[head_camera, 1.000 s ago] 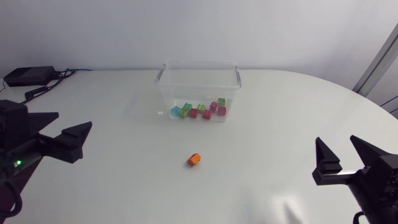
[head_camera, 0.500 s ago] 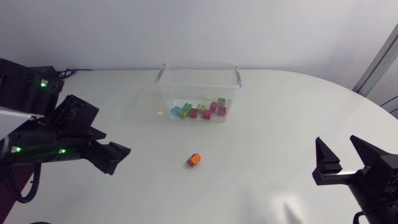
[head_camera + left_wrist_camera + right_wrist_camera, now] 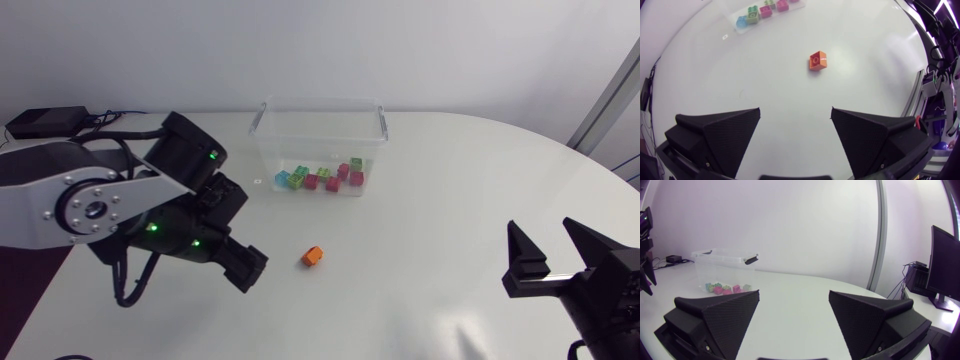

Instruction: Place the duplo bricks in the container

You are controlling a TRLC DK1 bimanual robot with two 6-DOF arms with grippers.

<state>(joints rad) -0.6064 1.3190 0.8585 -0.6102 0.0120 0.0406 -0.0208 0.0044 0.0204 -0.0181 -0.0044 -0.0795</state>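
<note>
Hovering left of the orange brick (image 3: 313,256) loose on the bench (image 3: 450,180), the left gripper (image 3: 796,110) held fingers (image 3: 725,135) wide and empty, as did the right gripper (image 3: 794,294); other bricks (image 3: 322,178) sat in the far container (image 3: 266,150).

One clear container (image 3: 320,103) stands near the far edge of the worktop (image 3: 440,200). It holds about eight duplo bricks (image 3: 332,183): one blue, roughly three green and four pink, bunched too closely for a sure count. One orange brick (image 3: 313,256) lies alone near the worktop's middle, and there are two black grippers, the left gripper (image 3: 796,112) and the right gripper (image 3: 542,230).
</note>
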